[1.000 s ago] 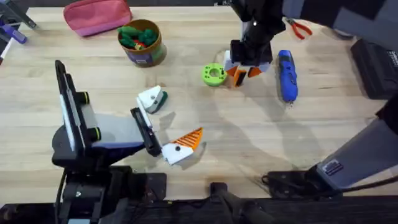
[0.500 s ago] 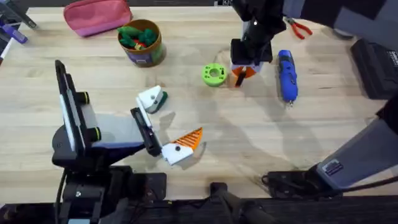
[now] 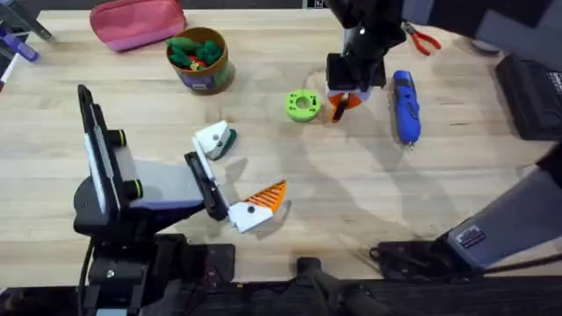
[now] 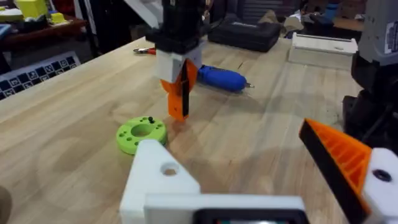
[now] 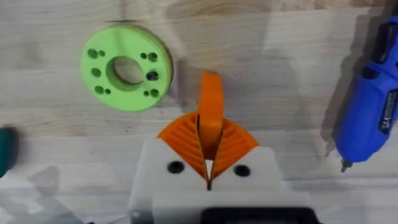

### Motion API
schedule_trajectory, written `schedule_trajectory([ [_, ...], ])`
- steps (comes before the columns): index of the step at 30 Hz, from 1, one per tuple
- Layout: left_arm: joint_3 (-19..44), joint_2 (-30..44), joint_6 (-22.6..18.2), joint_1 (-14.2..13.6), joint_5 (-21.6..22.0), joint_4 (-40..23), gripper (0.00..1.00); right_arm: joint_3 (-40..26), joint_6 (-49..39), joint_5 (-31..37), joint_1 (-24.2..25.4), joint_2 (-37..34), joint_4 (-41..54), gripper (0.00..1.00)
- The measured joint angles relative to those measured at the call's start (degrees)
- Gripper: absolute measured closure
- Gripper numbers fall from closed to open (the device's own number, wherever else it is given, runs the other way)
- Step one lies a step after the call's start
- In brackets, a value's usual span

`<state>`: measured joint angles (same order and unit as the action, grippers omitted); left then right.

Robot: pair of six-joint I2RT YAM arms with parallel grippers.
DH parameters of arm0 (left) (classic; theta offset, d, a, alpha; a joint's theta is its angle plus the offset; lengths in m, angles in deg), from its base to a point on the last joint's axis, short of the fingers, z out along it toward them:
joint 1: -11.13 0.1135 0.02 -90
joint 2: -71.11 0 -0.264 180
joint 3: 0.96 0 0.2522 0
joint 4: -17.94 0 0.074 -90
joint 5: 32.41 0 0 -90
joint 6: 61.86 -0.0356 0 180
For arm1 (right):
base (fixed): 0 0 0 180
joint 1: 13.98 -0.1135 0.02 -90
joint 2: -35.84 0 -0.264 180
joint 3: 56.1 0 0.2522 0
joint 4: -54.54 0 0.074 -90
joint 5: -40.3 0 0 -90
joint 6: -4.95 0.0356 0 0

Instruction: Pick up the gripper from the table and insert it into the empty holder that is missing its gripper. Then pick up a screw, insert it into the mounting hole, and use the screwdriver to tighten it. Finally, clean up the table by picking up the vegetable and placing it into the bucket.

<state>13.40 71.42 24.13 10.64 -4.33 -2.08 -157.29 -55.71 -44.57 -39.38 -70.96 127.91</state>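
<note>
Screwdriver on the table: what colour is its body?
Blue; the screwdriver shows best in the right wrist view.

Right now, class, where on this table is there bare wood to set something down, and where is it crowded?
Bare wood lies in front of the screwdriver toward the right arm's base, and between the bucket and the green disc. It is crowded around the right gripper, shut on the gripper between disc and screwdriver, and around the left gripper.
</note>
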Motion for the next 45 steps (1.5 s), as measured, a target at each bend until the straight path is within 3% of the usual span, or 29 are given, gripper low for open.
schedule_trajectory([
  [4, 0.00, -0.01, 0.00, 0.00, 0.00, -0.02, 0.015, 0.27, 0.01, 0.00, 0.00, 5.27, 0.08, 0.994],
  [9, 0.00, 0.01, 0.02, 0.00, -0.01, 0.00, 0.015, 0.27, 0.01, -0.02, 0.00, 15.21, 0.07, 0.994],
  [10, 0.00, -0.01, 0.00, 0.00, 0.01, -0.02, 0.015, 0.27, 0.01, 0.00, 0.00, 20.46, 0.01, 0.994],
  [13, 0.00, -0.01, 0.00, 0.00, -0.01, -0.02, 0.015, 0.27, -0.71, -0.97, 0.00, 24.12, -0.25, 0.994],
  [17, 0.00, -0.01, 0.00, 0.00, -0.01, -0.02, 0.015, 1.92, -2.99, -6.37, 0.53, 27.27, -4.92, 0.994],
  [23, 0.00, 0.01, 0.02, 0.00, 0.01, -0.02, 0.015, 12.64, -4.30, -18.38, 2.95, 31.41, -15.49, 0.995],
  [33, 0.00, -0.01, 0.00, 0.00, -0.01, -0.02, 0.014, 31.06, -0.92, -46.55, 11.38, 34.58, -43.86, 0.995],
  [40, 0.00, -0.01, 0.00, 0.00, -0.01, -0.02, 0.014, 41.79, 9.02, -60.16, 13.12, 34.58, -72.35, 0.995],
  [45, 0.00, 0.00, 0.02, 0.00, 0.00, -0.02, 0.015, 49.08, 15.70, -64.65, 14.06, 34.58, -87.74, 0.995],
])
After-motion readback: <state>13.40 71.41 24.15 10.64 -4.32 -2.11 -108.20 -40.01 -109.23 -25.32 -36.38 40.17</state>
